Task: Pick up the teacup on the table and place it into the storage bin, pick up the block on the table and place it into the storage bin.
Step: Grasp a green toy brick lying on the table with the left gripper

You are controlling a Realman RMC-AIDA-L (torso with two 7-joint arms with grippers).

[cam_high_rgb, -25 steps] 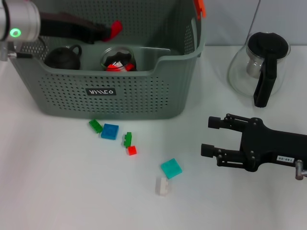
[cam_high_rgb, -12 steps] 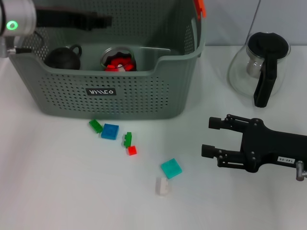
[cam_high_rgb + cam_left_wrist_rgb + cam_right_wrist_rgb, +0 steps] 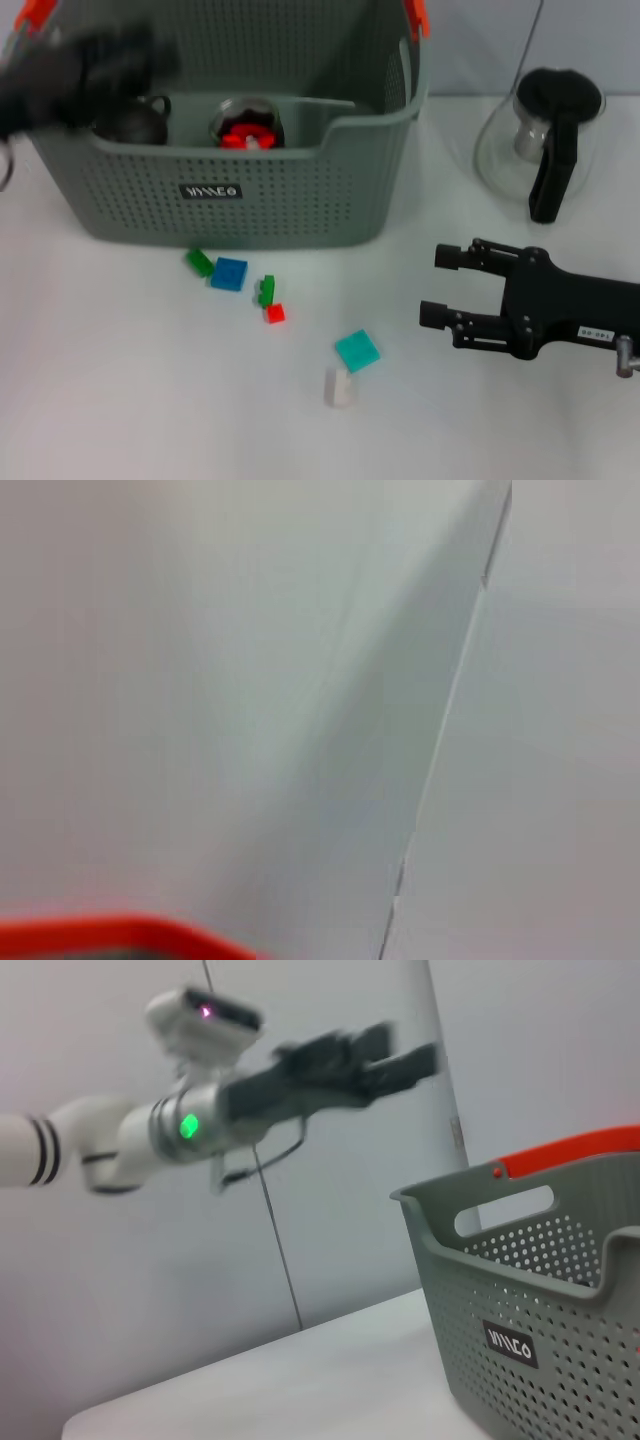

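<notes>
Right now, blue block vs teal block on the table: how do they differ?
The blue block lies close to the storage bin front, among green and red pieces; the teal block lies farther out, nearer the right gripper, beside a white piece. Teal is rotated more. Both are flat squares, ungripped.

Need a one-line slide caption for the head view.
Left gripper above the storage bin containing a black teacup; blocks on the table; right gripper open nearby.
</notes>
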